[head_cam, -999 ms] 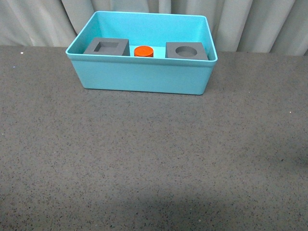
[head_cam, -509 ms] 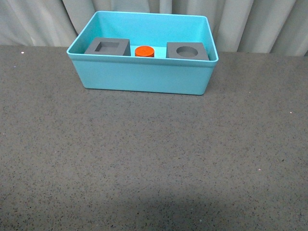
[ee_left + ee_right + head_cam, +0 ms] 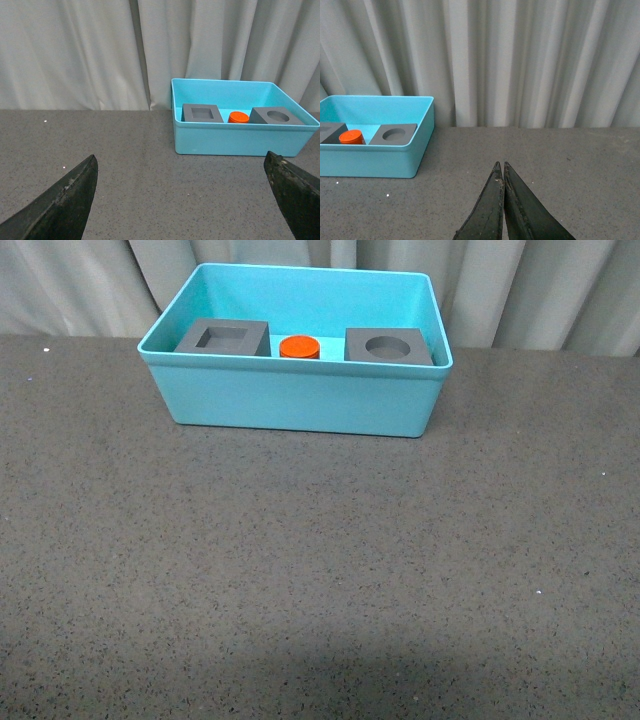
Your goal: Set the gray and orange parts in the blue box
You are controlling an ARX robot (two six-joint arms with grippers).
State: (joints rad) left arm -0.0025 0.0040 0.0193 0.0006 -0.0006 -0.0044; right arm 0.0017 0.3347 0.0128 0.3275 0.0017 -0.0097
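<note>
Front view: we record a turquoise bin (image 3: 300,395) standing at the far side of a dark speckled tabletop (image 3: 320,570), before a pale pleated curtain (image 3: 560,290). Inside it, in a row along the near wall, we list a gray cube with a square recess (image 3: 223,338) at the left, an orange cylinder (image 3: 299,347) in the middle, and a gray cube with a round recess (image 3: 387,346) at the right; the three stand apart from one another. Neither arm appears here. Left wrist view: we note the left gripper (image 3: 185,200) with its two dark fingers (image 3: 65,205) spread wide and nothing between them, high over bare tabletop and well apart from the bin (image 3: 240,140). The square-recess cube (image 3: 201,113), the cylinder (image 3: 238,117) and the round-recess cube (image 3: 276,116) all sit within the bin walls. Right wrist view: we note the right gripper (image 3: 503,172) with its fingers pressed together, tips touching and nothing held, over open tabletop, well to one side of the bin (image 3: 380,155). The cylinder (image 3: 351,136) and the round-recess cube (image 3: 394,134) show inside; the other cube is cut off at the picture's edge.
</note>
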